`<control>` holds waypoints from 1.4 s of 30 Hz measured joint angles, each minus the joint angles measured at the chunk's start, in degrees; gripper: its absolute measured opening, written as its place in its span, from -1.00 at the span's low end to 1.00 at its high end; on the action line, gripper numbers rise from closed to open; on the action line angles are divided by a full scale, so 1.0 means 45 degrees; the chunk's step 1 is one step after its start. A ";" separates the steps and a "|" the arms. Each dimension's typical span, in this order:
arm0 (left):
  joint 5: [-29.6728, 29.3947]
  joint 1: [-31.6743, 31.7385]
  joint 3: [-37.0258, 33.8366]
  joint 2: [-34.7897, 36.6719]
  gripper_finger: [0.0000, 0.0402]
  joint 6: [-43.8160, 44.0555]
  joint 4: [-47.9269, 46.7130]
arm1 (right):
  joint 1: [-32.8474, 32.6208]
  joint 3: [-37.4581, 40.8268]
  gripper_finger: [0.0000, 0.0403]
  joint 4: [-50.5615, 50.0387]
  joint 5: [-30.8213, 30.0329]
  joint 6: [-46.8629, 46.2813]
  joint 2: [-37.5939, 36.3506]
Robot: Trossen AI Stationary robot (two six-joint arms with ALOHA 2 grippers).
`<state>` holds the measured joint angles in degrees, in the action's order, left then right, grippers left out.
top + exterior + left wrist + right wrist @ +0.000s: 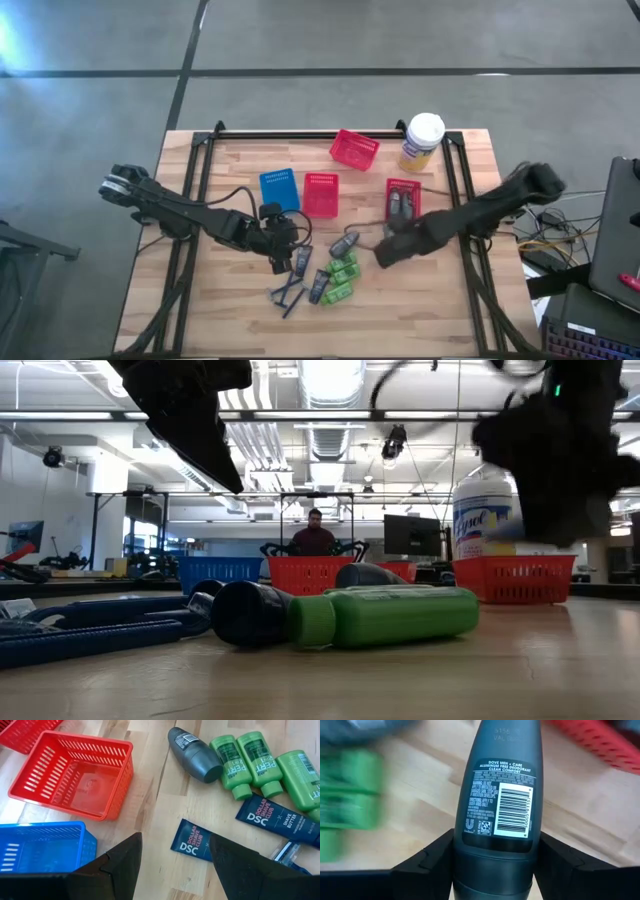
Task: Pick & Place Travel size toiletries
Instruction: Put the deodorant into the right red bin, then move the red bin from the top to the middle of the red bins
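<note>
Right wrist view is the giveaway: a dark grey deodorant stick (500, 805) sits squarely between the right end effector (495, 865) fingers, label and barcode facing the camera, both fingers pressed against its sides, so it's grasping that one. From the high view you only get that end effector (385, 252) as a dark blob over the wooden surface (230, 310), just right of the pile.

The pile itself sits at the front middle of the surface: another grey deodorant (344, 243), a cluster of green Pert bottles (342, 278), dark blue DSC shave butter tubes (318, 285) and thin blue razors (287, 296) at its left edge.

Left end effector (172, 865) hangs with its fingers spread and nothing between them (a DSC tube (192, 842) lies on the wood just beyond the gap). A blue basket (45, 845) and an empty red basket (75, 772) are close beside it.

Further back: a second red basket (354, 149) near the far edge, a third one (402, 196) on the right holding dark items, and a yellow Lysol canister (421, 141) with a white lid.

Low view shows a green bottle (395, 615) lying on its side up front, plus a person (314, 538) in the room behind.
</note>
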<state>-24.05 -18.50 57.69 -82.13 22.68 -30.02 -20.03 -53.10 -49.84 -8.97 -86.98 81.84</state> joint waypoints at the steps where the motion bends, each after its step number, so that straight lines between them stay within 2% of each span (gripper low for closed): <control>1: 0.0000 0.0000 0.0000 0.0000 0.18 0.0000 0.0008 | 0.0000 -0.0005 0.01 0.0012 -0.0284 -0.0463 -0.0630; 4: 0.0000 0.0000 0.0000 0.0000 0.18 0.0005 0.0018 | 0.0118 -0.0029 0.01 -0.0490 -0.1540 -0.1761 -0.2331; 7: -0.0009 0.0003 0.0000 0.0000 0.17 0.0003 0.0123 | 0.1065 0.0061 0.01 -0.1702 -0.2309 -0.2396 -0.3322; 10: -0.0133 0.0048 0.0000 0.0000 0.18 -0.0251 0.0413 | 0.2748 0.0603 0.01 -0.1676 -0.1966 -0.1644 -0.3763; 14: 0.0004 0.0405 0.0011 0.0000 0.18 -0.0352 0.0801 | 0.4676 0.1695 0.03 -0.0308 -0.0523 0.0288 -0.3711; 17: 0.0791 0.0865 0.0141 -0.0005 0.18 0.0016 0.0821 | 0.5272 0.2247 0.25 -0.0401 -0.0395 0.0527 -0.3626; 21: 0.1255 0.1405 0.0329 -0.0005 0.17 0.0120 0.0985 | 0.5332 0.2331 0.60 -0.0390 -0.0383 0.0749 -0.3963; 25: 0.1932 0.2563 0.0854 0.0024 0.18 -0.1078 0.1475 | 0.5255 0.2078 0.80 -0.0394 -0.0442 0.1276 -0.4427; 30: 0.3956 0.5175 0.1829 -0.0260 0.15 -0.3996 0.1915 | 0.5020 0.1569 0.85 -0.0413 -0.0834 0.2215 -0.4918; 35: 0.5253 0.7609 0.3579 -0.1818 0.04 -0.7250 0.2220 | 0.4862 0.1270 0.85 -0.0457 -0.1126 0.2290 -0.5096; 38: 0.6299 0.8560 0.5056 -0.2992 -0.08 -0.7717 0.0985 | 0.4833 0.1217 0.85 0.0276 -0.1146 0.3031 -0.4911; 42: 0.7201 0.8858 0.6661 -0.3598 -0.24 -0.8011 -0.1490 | 0.4777 0.0768 0.83 0.1359 -0.1211 0.5722 -0.4023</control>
<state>8.35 21.36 87.67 -98.32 -13.37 -36.72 1.46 -49.65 -43.72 -14.42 -61.23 63.74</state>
